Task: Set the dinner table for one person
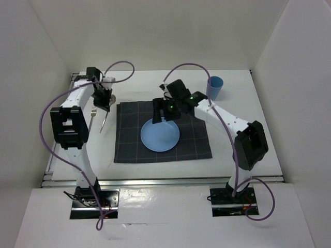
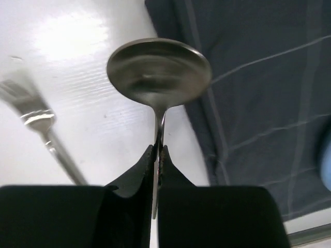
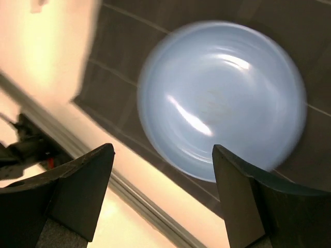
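Spoon (image 2: pixel 159 72) placement wants care: the left jaws, clamped on its handle, should pass it to the right jaws. The right jaws gape above the plate (image 1: pixel 160 135). The white surface (image 1: pixel 145 88) spreads beneath everything. One each: plate, cup (image 1: pixel 215 87), fork, spoon, cloth.

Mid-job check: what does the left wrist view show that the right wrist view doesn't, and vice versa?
Left wrist only: left gripper shut on a spoon, a fork lying on the dinner table. Right wrist only: open right gripper and nearly the whole blue plate. Both: the dark checked cloth on that table; a blue blur at the left view's edge may be the plate.
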`<state>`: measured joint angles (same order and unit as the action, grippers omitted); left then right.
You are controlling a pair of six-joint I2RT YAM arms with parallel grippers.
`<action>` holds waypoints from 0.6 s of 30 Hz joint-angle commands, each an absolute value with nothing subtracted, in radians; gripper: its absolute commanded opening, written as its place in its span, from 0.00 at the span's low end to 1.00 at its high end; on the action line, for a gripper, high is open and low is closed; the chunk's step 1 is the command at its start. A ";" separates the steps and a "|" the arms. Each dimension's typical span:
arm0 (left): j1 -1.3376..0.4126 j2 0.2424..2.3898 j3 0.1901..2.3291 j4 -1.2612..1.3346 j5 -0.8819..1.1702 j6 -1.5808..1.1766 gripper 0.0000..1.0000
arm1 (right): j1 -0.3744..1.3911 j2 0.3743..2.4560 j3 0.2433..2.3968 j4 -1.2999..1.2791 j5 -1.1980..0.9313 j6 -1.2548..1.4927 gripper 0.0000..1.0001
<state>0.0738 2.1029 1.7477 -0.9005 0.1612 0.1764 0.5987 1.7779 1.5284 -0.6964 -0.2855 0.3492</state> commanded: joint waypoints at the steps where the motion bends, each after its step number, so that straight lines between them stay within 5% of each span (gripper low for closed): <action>1: 0.080 1.850 1.805 -0.824 0.253 0.046 0.00 | 0.724 1.652 1.459 -0.386 -0.212 0.400 0.84; 6: 0.080 1.665 1.740 -0.744 0.282 -0.147 0.00 | 0.805 1.627 1.341 0.121 -0.233 0.549 0.83; 18: -0.020 1.394 1.546 -0.666 0.173 -0.357 0.00 | 0.865 2.014 1.751 0.143 -0.333 0.560 0.76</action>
